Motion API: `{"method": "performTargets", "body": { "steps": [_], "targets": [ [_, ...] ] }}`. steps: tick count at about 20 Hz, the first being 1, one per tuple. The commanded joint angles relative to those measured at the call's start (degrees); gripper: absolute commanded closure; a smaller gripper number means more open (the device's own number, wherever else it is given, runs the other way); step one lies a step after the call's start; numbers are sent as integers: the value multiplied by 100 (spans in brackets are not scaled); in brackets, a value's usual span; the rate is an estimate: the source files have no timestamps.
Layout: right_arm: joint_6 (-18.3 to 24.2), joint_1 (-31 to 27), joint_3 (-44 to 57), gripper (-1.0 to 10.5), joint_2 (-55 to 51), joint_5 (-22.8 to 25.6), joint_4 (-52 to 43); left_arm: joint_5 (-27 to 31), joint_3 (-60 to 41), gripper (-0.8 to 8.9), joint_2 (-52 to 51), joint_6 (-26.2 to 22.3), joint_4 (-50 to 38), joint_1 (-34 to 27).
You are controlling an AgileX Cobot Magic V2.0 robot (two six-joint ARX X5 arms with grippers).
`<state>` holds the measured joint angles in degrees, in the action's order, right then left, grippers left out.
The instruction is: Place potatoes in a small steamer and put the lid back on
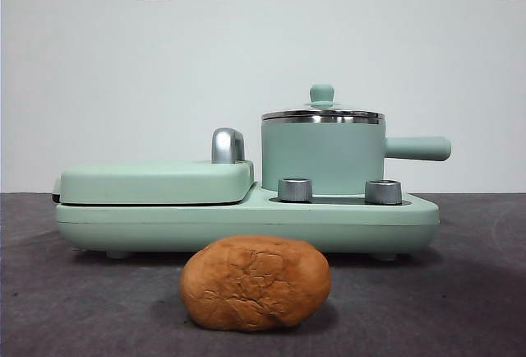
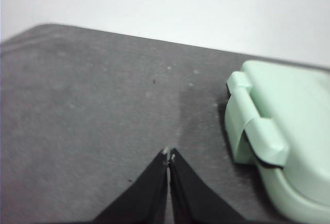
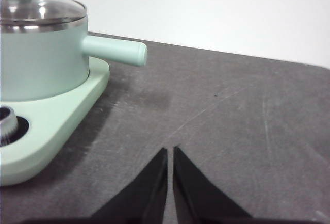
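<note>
The orange-brown, cracked potato lies on the dark table in front of the appliance. Behind it, on the right half of the mint-green base, stands the small steamer (image 1: 323, 155) with its straight side handle (image 1: 417, 148) pointing right. The glass lid (image 1: 322, 113) with its mint-green knob sits closed on the steamer, which also shows in the right wrist view (image 3: 44, 61). My left gripper (image 2: 168, 155) is shut over bare table beside the griddle's hinge end. Shut as well, my right gripper (image 3: 170, 150) hovers over bare table to the side of the steamer's handle (image 3: 116, 50). Neither gripper holds anything.
The mint-green appliance base (image 1: 246, 217) carries a flat closed griddle cover (image 1: 156, 181) with a chrome handle (image 1: 228, 145) on its left half, and two steel knobs (image 1: 295, 189) at the front. The griddle's corner (image 2: 278, 131) shows in the left wrist view. A white wall stands behind.
</note>
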<state>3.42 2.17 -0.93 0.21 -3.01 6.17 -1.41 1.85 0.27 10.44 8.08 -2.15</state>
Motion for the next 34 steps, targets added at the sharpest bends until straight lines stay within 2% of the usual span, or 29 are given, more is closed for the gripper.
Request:
{"method": "performTargets", "body": {
  "steps": [1,3,5,8,11,14,16,19,23,27,34],
  "targets": [
    [-964,4,15,932,0,0,-72,-7,-103,808,-9,1515,-46,-7],
    [-1582,4,15,932,0,0,-184,-7,-103,808,-9,2133,-81,-7],
    [-1858,4,15,932,0,-11,-404,-15,-103,808,-9,2498,-190,-7],
    [-1987,4,15,932,0,-46,-962,-264,-103,808,-9,2498,-544,-7],
    [-2365,4,-39,932,0,-170,-1486,-579,-63,808,-9,2524,-981,-7],
    [-2916,4,-361,932,7,-256,-1266,-721,179,805,-4,2522,-1047,-7],
    [-3021,7,-691,932,44,-350,-774,-745,424,804,17,2520,-922,-7],
    [-2909,4,-1309,932,214,-490,175,-828,872,804,140,2439,-612,-7],
    [-2356,4,-2028,932,625,-887,973,-1394,1545,804,492,1897,-28,-7],
    [-1729,7,-2588,932,1091,-1290,1344,-1867,2249,804,975,1211,507,-7],
    [-745,7,-3165,932,1926,-1897,1537,-2618,3252,805,1980,83,920,4]
  ]
}}
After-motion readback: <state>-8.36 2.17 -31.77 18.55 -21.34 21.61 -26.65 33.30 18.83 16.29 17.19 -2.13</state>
